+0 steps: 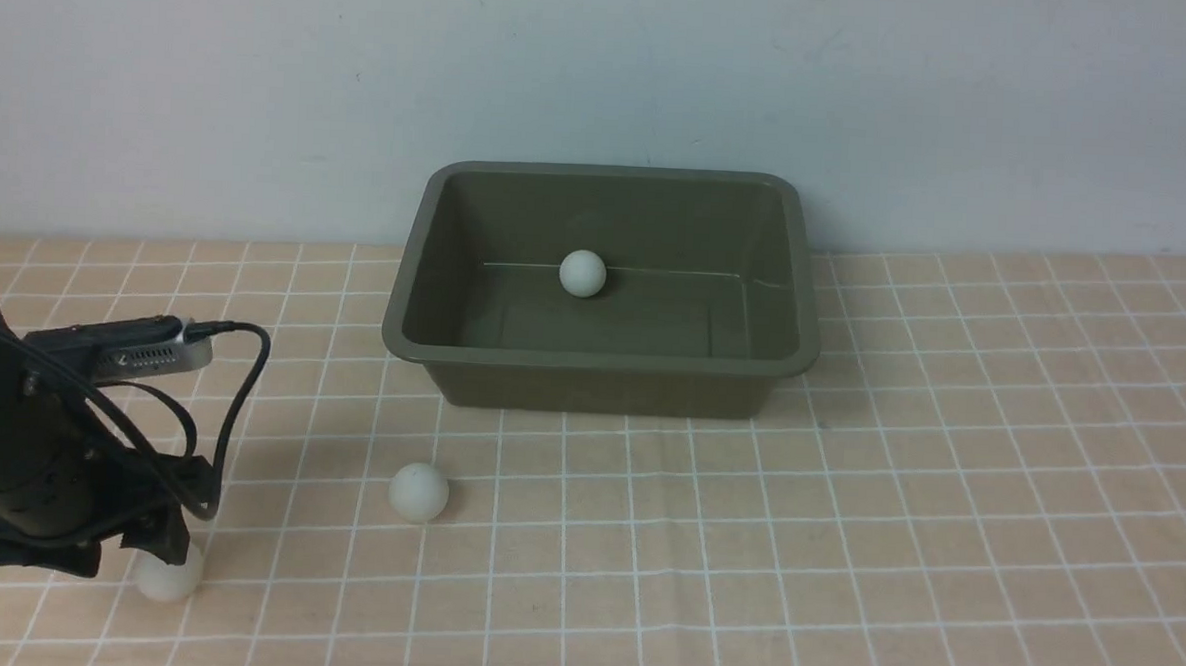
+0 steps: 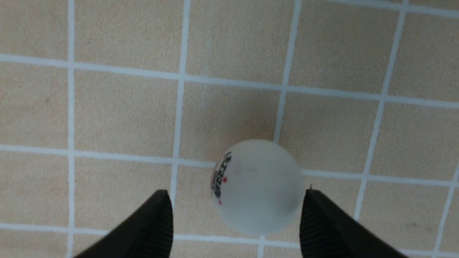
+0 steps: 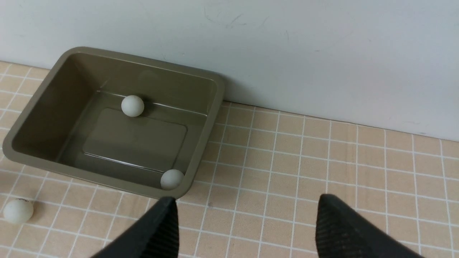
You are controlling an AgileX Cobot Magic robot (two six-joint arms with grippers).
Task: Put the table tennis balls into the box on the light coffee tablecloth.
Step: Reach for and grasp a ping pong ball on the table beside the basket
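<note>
The olive-green box (image 1: pixel 602 359) stands at the back middle of the light coffee tablecloth (image 1: pixel 844 534). One table tennis ball (image 1: pixel 583 273) lies inside it by the far wall. The right wrist view shows that ball (image 3: pixel 132 105) and a second ball (image 3: pixel 172 179) in a near corner of the box (image 3: pixel 211 118). Another ball (image 1: pixel 418 492) lies on the cloth in front of the box's left end. At the front left, my left gripper (image 2: pixel 236 193) is open and low over a printed ball (image 2: pixel 258 188), which sits between the fingers, close to one finger (image 2: pixel 317 218). My right gripper (image 3: pixel 245 204) is open and empty.
A pale wall rises right behind the box. The left arm (image 1: pixel 17 448) with its looping cable (image 1: pixel 240 398) fills the front left corner. The right arm is outside the front view; its wrist camera looks at a slant on the box and the cloth beside it.
</note>
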